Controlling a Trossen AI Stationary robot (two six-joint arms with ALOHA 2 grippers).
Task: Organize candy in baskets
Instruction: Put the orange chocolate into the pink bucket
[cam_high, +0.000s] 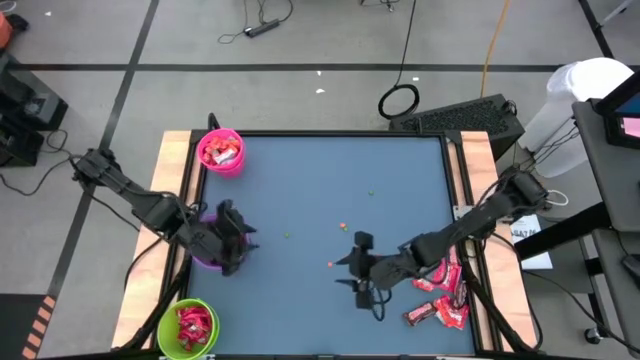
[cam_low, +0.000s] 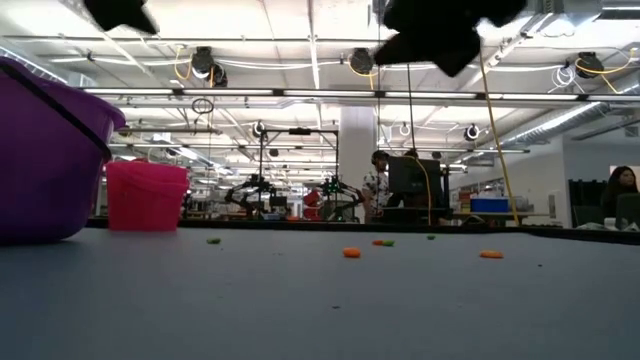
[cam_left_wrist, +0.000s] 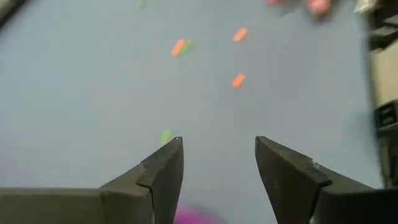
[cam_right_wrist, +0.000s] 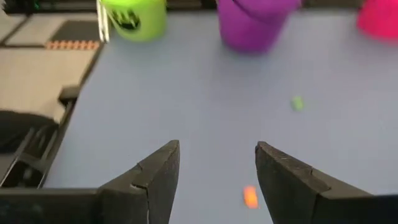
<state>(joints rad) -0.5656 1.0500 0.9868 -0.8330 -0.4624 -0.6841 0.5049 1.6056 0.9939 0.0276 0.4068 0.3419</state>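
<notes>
Three baskets stand along the table's left side: a pink one (cam_high: 220, 152) at the far left, a purple one (cam_high: 207, 252) in the middle and a lime green one (cam_high: 187, 328) at the near left. Red candy lies in the pink and green baskets. A loose pile of candy (cam_high: 440, 292) lies at the near right. My left gripper (cam_left_wrist: 217, 143) hangs open and empty just beside the purple basket (cam_left_wrist: 194, 217), over its right rim. My right gripper (cam_right_wrist: 217, 146) hovers open and empty over the mat, left of the candy pile (cam_high: 356, 264).
Tiny orange and green specks (cam_high: 343, 224) dot the blue mat (cam_high: 330, 180). Wooden rails (cam_high: 172, 160) border the table's left and right sides. A black case (cam_high: 470, 115) sits past the far right corner. The mat's middle holds only the specks.
</notes>
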